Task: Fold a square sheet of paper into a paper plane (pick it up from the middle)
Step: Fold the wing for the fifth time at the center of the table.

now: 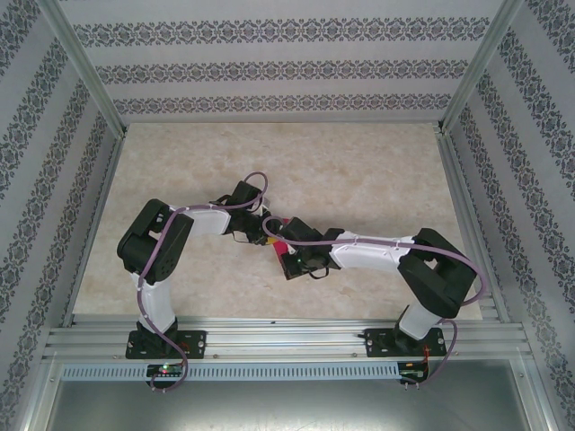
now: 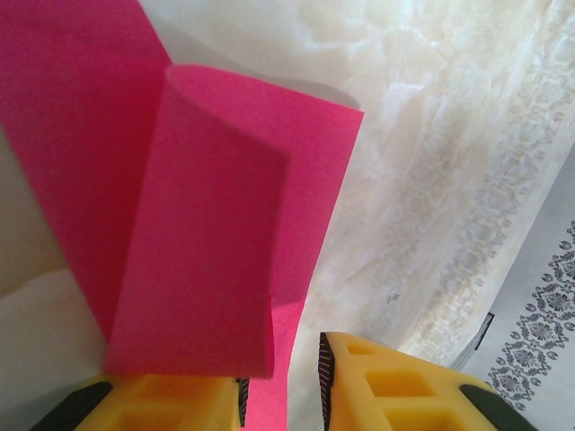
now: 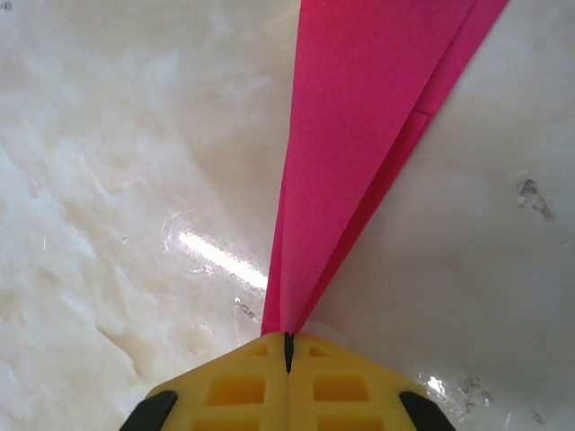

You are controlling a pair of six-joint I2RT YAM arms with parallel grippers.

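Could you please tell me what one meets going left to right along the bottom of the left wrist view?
Yellow finger → pink paper → second yellow finger → patterned wall.

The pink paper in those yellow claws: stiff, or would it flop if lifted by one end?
Probably floppy: the paper curls over in a soft roll in the left wrist view. Its folded end, pinched in the right gripper, looks stiffer along the crease. Likely very light, and it might slide easily on the glossy table.
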